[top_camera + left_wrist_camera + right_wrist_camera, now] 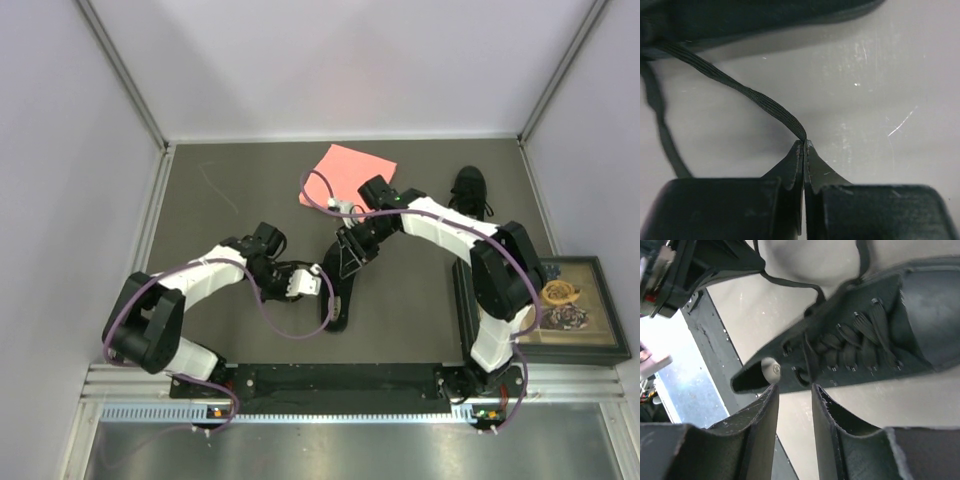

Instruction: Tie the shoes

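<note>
Pinching jaws of the left gripper (804,145) are pressing flat together on the tip of a thin black flat-woven lace (755,97), which is rising slack from the fingertips toward the dark sole edge above. That lace is running back to the small black low-top lace-up shoe (337,300), which is lying at the middle of the dark grey table (230,190), just in front of the arm bases. Its long axis is running from near to far, slightly tilted. Judging from the right wrist view, the open heel end with its pale insole spot (771,369) is pointing toward the near rail and the toe is pointing away. Beside the eyelet row, the right gripper (795,387) is hovering with its jaws a narrow gap apart and nothing between them. The step in hand appears to be the gathering of the two lace ends before any knot. The next move is probably calling for the right gripper to find the other free lace, close on it, and then cross it over the one already gripped. Farther out, the second black low-top shoe (470,190) is waiting untied at the far right, well apart, and a pink folded cloth (348,172) is lying beyond the working shoe.
</note>
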You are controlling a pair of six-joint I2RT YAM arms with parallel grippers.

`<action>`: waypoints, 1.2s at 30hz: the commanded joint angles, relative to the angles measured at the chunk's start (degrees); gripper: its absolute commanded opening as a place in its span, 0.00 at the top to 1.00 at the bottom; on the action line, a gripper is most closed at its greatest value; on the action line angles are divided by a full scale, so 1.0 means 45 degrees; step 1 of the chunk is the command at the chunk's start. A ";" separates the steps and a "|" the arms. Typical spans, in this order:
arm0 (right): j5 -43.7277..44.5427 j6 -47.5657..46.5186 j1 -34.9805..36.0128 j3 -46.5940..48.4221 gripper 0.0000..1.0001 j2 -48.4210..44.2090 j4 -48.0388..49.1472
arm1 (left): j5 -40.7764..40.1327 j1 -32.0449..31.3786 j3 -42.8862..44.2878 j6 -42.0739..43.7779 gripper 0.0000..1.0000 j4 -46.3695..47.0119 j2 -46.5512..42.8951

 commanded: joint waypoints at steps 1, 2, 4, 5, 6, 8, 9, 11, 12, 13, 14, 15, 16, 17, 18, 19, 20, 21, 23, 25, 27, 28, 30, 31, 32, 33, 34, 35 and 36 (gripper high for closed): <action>-0.0408 -0.0257 0.0355 0.0693 0.66 0.0309 0.0247 | 0.0853 -0.0031 -0.0174 -0.0580 1.00 0.0513 -0.0850; -0.0369 -0.0237 0.0375 0.0693 0.66 0.0406 0.0286 | 0.1086 -0.0031 -0.0174 -0.0658 1.00 0.0494 -0.1064; -0.0232 -0.0198 0.0376 0.0712 0.67 0.0504 0.0325 | 0.1341 -0.0050 -0.0154 -0.0737 1.00 0.0455 -0.1318; -0.0212 -0.0217 0.0395 0.0732 0.67 0.0543 0.0344 | 0.1632 -0.0050 -0.0135 -0.0988 1.00 0.0455 -0.1571; -0.0173 -0.0218 0.0414 0.0751 0.67 0.0602 0.0345 | 0.1751 -0.0050 -0.0115 -0.1068 1.00 0.0435 -0.1690; -0.0173 -0.0218 0.0434 0.0810 0.67 0.0642 0.0325 | 0.2024 -0.0050 0.0021 -0.1400 1.00 0.0455 -0.2001; -0.0173 -0.0237 0.0473 0.0829 0.67 0.0700 0.0286 | 0.2180 -0.0050 0.0080 -0.1556 1.00 0.0532 -0.2081; -0.0115 -0.0295 0.0551 0.0927 0.67 0.0719 0.0247 | 0.2376 -0.0050 0.0333 -0.2005 1.00 0.0533 -0.2198; 0.0060 -0.0276 0.0629 0.0908 0.67 0.0739 0.0266 | 0.2629 -0.0050 0.0431 -0.2161 1.00 0.0514 -0.2218; 0.0100 -0.0276 0.0649 0.0908 0.67 0.0797 0.0286 | 0.2766 -0.0050 0.0625 -0.2395 1.00 0.0475 -0.2238; 0.0100 -0.0276 0.0688 0.0946 0.67 0.0836 0.0286 | 0.2942 -0.0070 0.0724 -0.2494 1.00 0.0416 -0.2296; 0.0120 -0.0276 0.0707 0.0966 0.68 0.0876 0.0267 | 0.3040 -0.0070 0.0802 -0.2592 1.00 0.0396 -0.2316; 0.0159 -0.0276 0.0707 0.0986 0.69 0.0953 0.0228 | 0.3138 -0.0147 0.0957 -0.2844 1.00 0.0435 -0.2335; 0.0198 -0.0276 0.0707 0.1024 0.69 0.0915 0.0227 | 0.3158 -0.0167 0.1056 -0.2924 1.00 0.0416 -0.2335; 0.0372 -0.0276 0.0727 0.1006 0.69 0.0915 0.0247 | 0.3197 -0.0187 0.1095 -0.2983 1.00 0.0416 -0.2374; 0.0490 -0.0276 0.0746 0.1005 0.70 0.0896 0.0247 | 0.3236 -0.0187 0.1231 -0.3060 1.00 0.0435 -0.2374; 0.0588 -0.0257 0.0708 0.0986 0.70 0.0857 0.0305 | 0.3256 -0.0206 0.1252 -0.3100 1.00 0.0435 -0.2394; 0.0821 -0.0218 0.0707 0.0966 0.71 0.0856 0.0344 | 0.3275 -0.0226 0.1291 -0.3100 1.00 0.0416 -0.2433; 0.1017 -0.0159 0.0707 0.0966 0.74 0.0856 0.0422 | 0.3295 -0.0246 0.1349 -0.3120 1.00 0.0416 -0.2452; 0.1252 -0.0120 0.0727 0.0986 0.82 0.0818 0.0442 | 0.3334 -0.0285 0.1427 -0.3178 1.00 0.0416 -0.2472; 0.1350 -0.0120 0.0707 0.0947 0.89 0.0643 0.0461 | 0.3373 -0.0343 0.1525 -0.3276 1.00 0.0455 -0.2453; 0.1350 -0.0120 0.0707 0.0908 0.95 0.0564 0.0462 | 0.3393 -0.0382 0.1641 -0.3450 1.00 0.0513 -0.2433; 0.1331 -0.0101 0.0707 0.0810 1.00 0.0234 0.0481 | 0.3432 -0.0499 0.1720 -0.3685 1.00 0.0746 -0.2433; 0.1292 -0.0062 0.0688 0.0733 1.00 0.0135 0.0559 | 0.3471 -0.0558 0.1798 -0.4092 1.00 0.0864 -0.2433; 0.1195 -0.0023 0.0630 0.0519 1.00 -0.0021 0.0637 | 0.3471 -0.0635 0.1838 -0.4290 1.00 0.1000 -0.2414; 0.1156 0.0055 0.0591 0.0420 1.00 -0.0293 0.0792 | 0.3529 -0.0694 0.1877 -0.4504 1.00 0.1292 -0.2414; 0.1116 0.0114 0.0552 0.0187 1.00 -0.0470 0.0871 | 0.3549 -0.0753 0.1935 -0.4855 1.00 0.1430 -0.2375; 0.0961 0.0192 0.0493 0.0069 1.00 -0.0588 0.0969 | 0.3568 -0.0869 0.1936 -0.5032 1.00 0.1586 -0.2374; 0.0902 0.0270 0.0396 -0.0029 1.00 -0.0705 0.1028 | 0.3511 -0.0967 0.1936 -0.5247 1.00 0.1781 -0.2355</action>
